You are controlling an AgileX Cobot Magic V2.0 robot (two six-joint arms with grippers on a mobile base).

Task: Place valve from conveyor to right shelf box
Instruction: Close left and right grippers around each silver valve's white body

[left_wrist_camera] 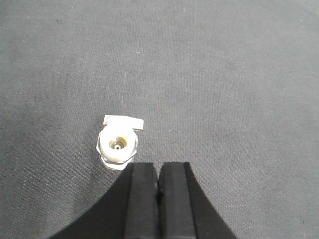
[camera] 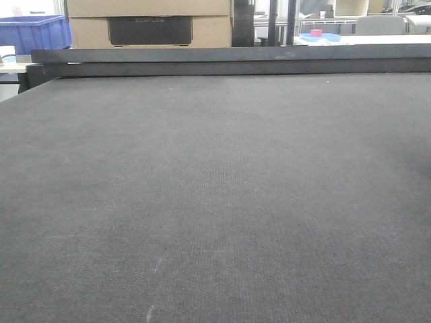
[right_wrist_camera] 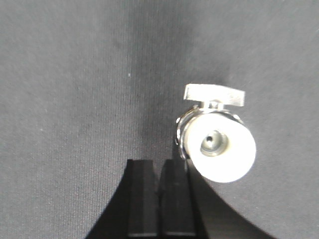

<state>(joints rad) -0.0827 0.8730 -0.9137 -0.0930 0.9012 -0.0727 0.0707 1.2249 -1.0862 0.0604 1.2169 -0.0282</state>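
Only the wrist views catch the valve (left_wrist_camera: 117,144). The front view gives just the dark grey woven conveyor (camera: 215,202) running to a dark rail (camera: 229,59), with a blue bin (camera: 34,32) and a cardboard box (camera: 148,20) beyond. The valve lies on the belt, a silver body with a flat handle tab and a round pale face around a small bore. The left gripper (left_wrist_camera: 158,184) has its pads pressed together on nothing, the valve just left of them. The right gripper (right_wrist_camera: 159,191) is likewise closed and empty. The valve sits blurred just beside its right pad, possibly touching.
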